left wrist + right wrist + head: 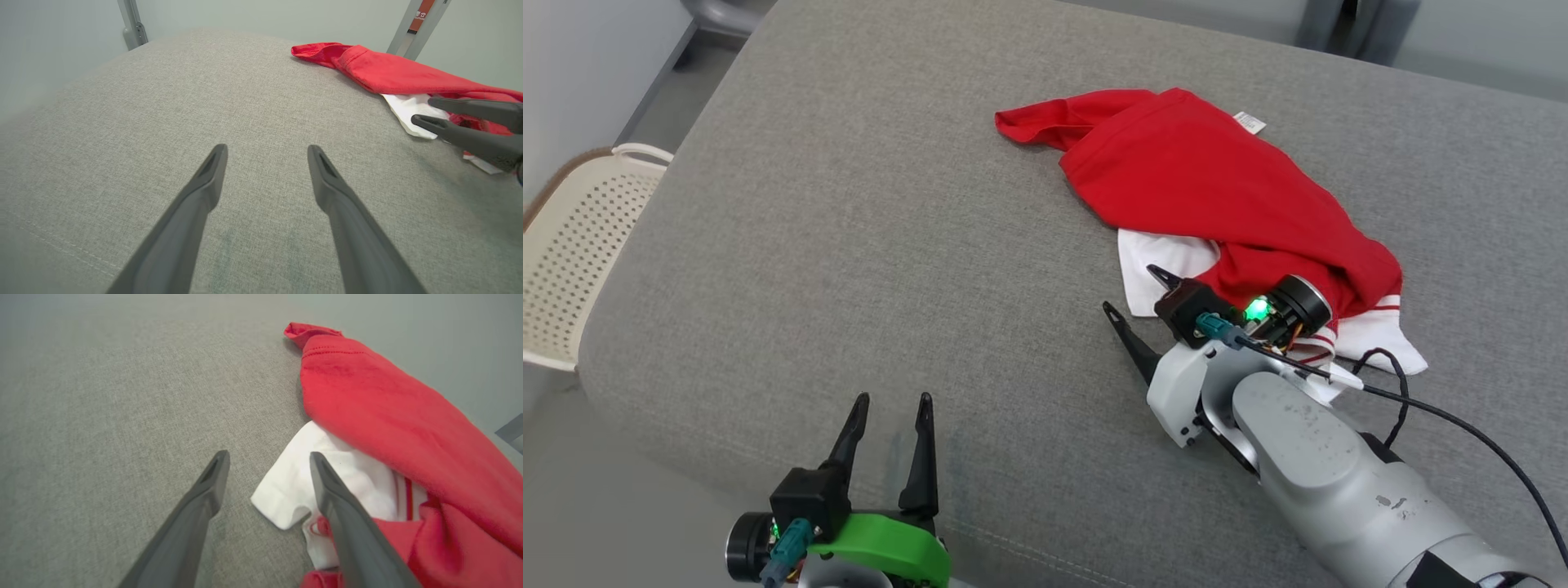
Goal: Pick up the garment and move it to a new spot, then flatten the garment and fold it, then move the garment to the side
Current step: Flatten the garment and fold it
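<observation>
A crumpled red-and-white T-shirt (1201,180) (400,73) (388,416) lies on the far right part of the grey upholstered surface (849,245) (163,102) (102,396). The red cloth is heaped on top and a white sleeve (1160,253) (294,490) pokes out from under it toward the robot. A small white label (1250,122) shows at the shirt's far edge.

The right pincer (1129,287) (423,109) (268,455) is at the sleeve's near corner, spread wide and holding nothing. One finger crosses over the white cloth and the other is over bare grey fabric; I can't tell whether either one touches.

The left pincer (893,400) (267,149) is near the front edge, well apart from the shirt, also wide open and empty, with its fingers pointing across the bare surface.

Off the left edge stands a cream perforated basket (572,245).
</observation>
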Controlling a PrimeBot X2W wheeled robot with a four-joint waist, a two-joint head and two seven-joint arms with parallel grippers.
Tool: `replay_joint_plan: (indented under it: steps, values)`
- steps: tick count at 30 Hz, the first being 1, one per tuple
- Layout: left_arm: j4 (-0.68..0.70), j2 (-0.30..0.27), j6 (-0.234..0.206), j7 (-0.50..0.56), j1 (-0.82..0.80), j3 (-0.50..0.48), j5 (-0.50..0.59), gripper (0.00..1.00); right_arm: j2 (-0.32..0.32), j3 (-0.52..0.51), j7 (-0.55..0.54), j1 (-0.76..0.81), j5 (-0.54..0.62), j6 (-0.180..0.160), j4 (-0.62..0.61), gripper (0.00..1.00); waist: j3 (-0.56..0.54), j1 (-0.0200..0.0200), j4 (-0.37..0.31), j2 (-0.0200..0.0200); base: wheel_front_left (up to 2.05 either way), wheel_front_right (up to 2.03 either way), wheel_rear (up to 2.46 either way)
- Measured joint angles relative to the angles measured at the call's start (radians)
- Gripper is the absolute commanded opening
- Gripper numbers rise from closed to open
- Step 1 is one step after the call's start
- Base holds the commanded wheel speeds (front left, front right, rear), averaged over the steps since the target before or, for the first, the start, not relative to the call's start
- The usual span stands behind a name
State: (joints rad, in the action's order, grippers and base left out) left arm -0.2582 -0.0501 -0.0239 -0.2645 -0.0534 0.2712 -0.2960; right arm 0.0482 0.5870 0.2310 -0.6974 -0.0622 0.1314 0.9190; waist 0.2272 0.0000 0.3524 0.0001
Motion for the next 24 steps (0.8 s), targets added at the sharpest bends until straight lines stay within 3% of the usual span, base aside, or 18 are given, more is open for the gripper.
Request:
replay_joint_plan:
  steps: [10, 11, 13, 24]
  values:
    - [-0.006, 0.000, -0.011, 0.000, -0.005, 0.023, -0.026, 1.00, -0.008, -0.012, -0.060, -0.053, -0.050, 0.000, 0.127, 1.00, 0.070, 0.0000, 0.068, 0.0000, 0.00, 0.00, 0.00]
    - [-0.006, 0.000, -0.011, 0.000, -0.005, 0.023, -0.026, 1.00, -0.009, -0.014, -0.062, -0.056, -0.052, 0.000, 0.132, 0.75, 0.075, 0.0000, 0.072, 0.0000, 0.00, 0.00, 0.00]
    - [-0.006, 0.000, -0.012, 0.000, -0.007, 0.024, -0.026, 1.00, -0.011, -0.018, -0.066, -0.063, -0.056, 0.000, 0.143, 0.01, 0.083, 0.0000, 0.075, 0.0000, 0.00, 0.00, 0.00]
    - [-0.013, 0.001, -0.002, 0.000, -0.018, 0.005, -0.015, 1.00, -0.008, -0.079, -0.007, -0.058, -0.080, 0.001, 0.156, 0.00, 0.052, 0.0000, 0.023, 0.0000, 0.00, 0.00, 0.00]
